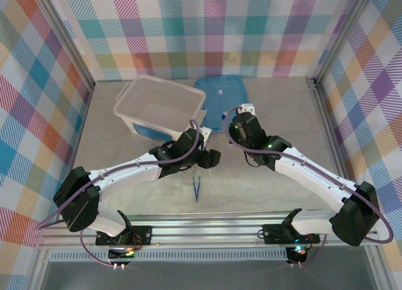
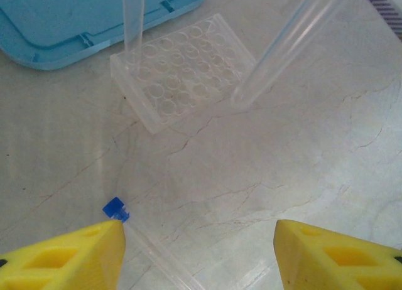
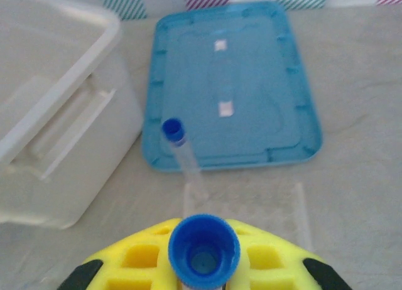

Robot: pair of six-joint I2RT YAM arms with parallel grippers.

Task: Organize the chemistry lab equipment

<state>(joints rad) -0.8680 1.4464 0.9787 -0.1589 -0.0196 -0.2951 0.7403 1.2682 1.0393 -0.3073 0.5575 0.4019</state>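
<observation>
Since its tube (image 3: 204,247) seems meant for the rack (image 2: 182,70) at upper centre, the right claw (image 3: 204,265) clamps it at a tilt; the left claw (image 2: 198,252) gapes over another tube (image 2: 147,243).

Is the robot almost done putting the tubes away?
Not yet. One tube already stands in the clear rack. The right gripper holds a second tube, tilted, near the rack. A third tube lies on the table by the open left gripper, and the tweezers lie on the table too, not picked up.
</observation>
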